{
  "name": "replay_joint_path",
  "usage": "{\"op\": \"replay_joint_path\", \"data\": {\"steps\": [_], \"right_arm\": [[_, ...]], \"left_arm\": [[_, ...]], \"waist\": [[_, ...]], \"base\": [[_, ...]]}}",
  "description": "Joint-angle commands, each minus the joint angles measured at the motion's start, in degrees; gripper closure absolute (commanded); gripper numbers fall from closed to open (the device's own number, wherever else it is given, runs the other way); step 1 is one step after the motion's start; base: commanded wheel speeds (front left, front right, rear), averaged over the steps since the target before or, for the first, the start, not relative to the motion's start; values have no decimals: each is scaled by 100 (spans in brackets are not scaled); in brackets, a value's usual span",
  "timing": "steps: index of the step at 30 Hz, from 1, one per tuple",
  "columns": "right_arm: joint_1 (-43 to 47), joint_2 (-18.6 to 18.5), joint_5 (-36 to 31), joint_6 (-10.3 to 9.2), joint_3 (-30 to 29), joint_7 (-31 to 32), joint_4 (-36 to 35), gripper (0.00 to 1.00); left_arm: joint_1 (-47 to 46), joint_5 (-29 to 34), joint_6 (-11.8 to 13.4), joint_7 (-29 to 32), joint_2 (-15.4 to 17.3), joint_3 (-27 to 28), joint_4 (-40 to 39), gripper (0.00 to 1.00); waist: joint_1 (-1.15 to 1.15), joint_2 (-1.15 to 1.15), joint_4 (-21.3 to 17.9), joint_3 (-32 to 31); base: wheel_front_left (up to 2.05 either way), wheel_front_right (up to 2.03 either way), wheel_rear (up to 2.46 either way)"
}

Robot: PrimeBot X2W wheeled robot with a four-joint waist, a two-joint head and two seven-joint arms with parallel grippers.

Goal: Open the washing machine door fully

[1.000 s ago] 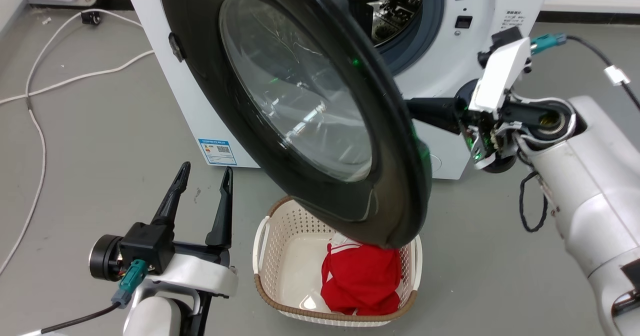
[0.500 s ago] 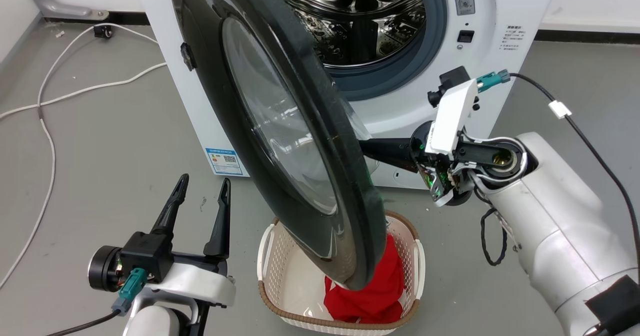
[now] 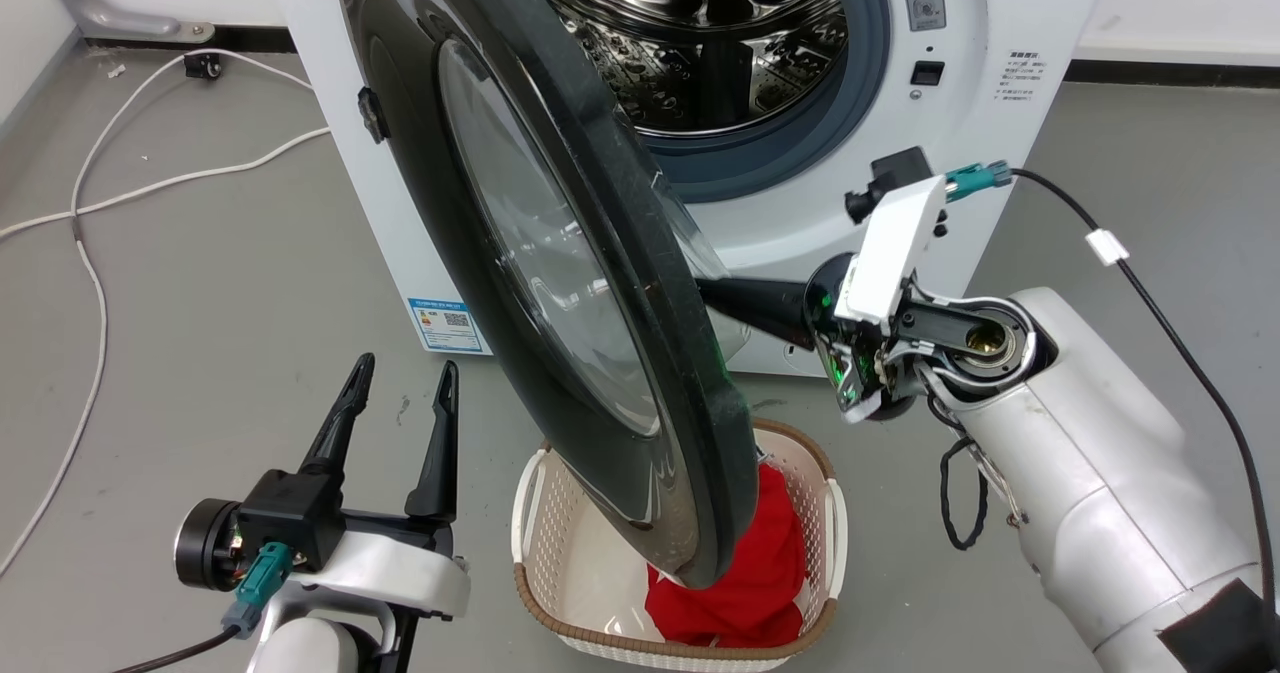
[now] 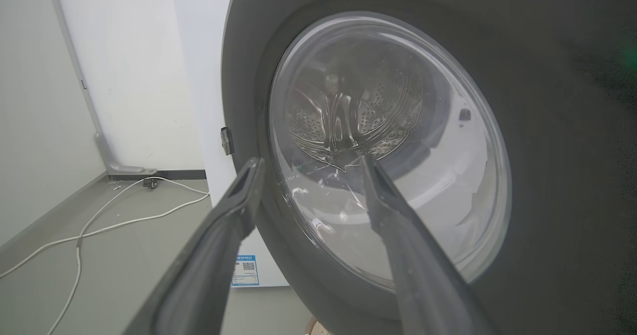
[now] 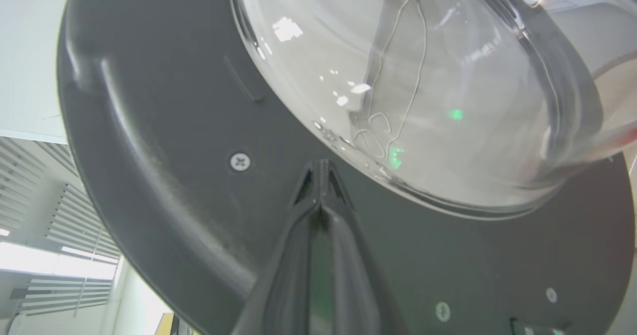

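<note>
The washing machine door [image 3: 560, 283], a glossy black disc with a clear bulging glass centre [image 3: 540, 253], stands partly swung out from the white washing machine [image 3: 1000, 23], hinged on the head view's left. My right gripper [image 3: 715, 295] is shut, reaching behind the door. In the right wrist view its joined tips [image 5: 321, 168] press on the door's dark inner face [image 5: 174, 141], just below the glass bowl [image 5: 423, 76]. My left gripper [image 3: 407, 368] hangs open and empty at the lower left, in front of the door's outer face [image 4: 547, 126], apart from it.
The steel drum mouth [image 3: 720, 33] lies exposed behind the door. A white laundry basket [image 3: 530, 473] with a red cloth [image 3: 740, 573] sits on the floor under the door's lower edge. White cables [image 3: 90, 203] trail over the grey floor at left.
The door has swung wider and now shows more edge-on, uncovering more of the drum. My right gripper followed it leftward behind the door. The head camera shifted. The left gripper stayed put.
</note>
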Motion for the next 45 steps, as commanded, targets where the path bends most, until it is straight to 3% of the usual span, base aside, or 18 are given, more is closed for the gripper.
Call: {"op": "replay_joint_path", "data": {"steps": [1, 11, 21, 22, 24, 27, 31, 35, 38, 40, 45], "right_arm": [[139, -16, 13, 0, -124, -211, -156, 100], [1004, -380, 119, 0, -1184, -1855, -999, 100], [2606, -591, 256, 0, -2036, -3093, -2003, 100], [2769, -591, 239, 0, -2075, -3190, -2094, 83], [3066, -608, 115, 0, -2103, -3395, -2283, 0], [3422, -565, -90, 0, -2137, -3772, -2528, 0], [3716, -705, -930, 0, -1956, -4471, -2672, 0], [3777, -873, -2253, 0, -1822, -5364, -2491, 0], [3676, -965, -3596, 0, -2043, -5639, -2304, 0], [3613, -836, -4595, 0, -2382, -5670, -2385, 0], [3860, -289, -7248, -1, -3341, -5674, -3409, 0]], "left_arm": [[32, 14, 2, -15, -22, 6, -15, 0], [138, 46, 2, -16, -49, 129, -4, 0], [283, 70, 2, -16, -77, 191, 22, 0], [291, 71, 2, -16, -78, 201, 17, 0], [329, 68, 2, -15, -82, 223, 9, 0], [368, 60, 2, -16, -84, 247, 11, 0], [385, 52, 2, -16, -88, 277, 29, 0], [392, 55, 2, -16, -95, 311, 26, 0], [408, 65, 2, -16, -102, 346, 10, 0], [415, 71, 2, -15, -108, 365, -2, 0], [406, 85, 2, -15, -112, 394, -20, 0]], "waist": [[1, 0, -10, 0], [1, 0, -149, -100], [1, 0, -313, -270], [1, 0, -329, -277], [1, 0, -360, -288], [1, 0, -394, -309], [1, 0, -420, -336], [1, 0, -421, -351], [1, 0, -433, -353], [1, 0, -444, -346], [1, 0, -457, -319]], "base": [[0, 0, 0], [0, 0, 0], [0, 0, 0], [0, 0, 0], [0, 0, 0], [0, 0, 0], [0, 0, 0], [0, 0, 0], [0, 0, 0], [0, 0, 0], [0, 0, 0]]}}
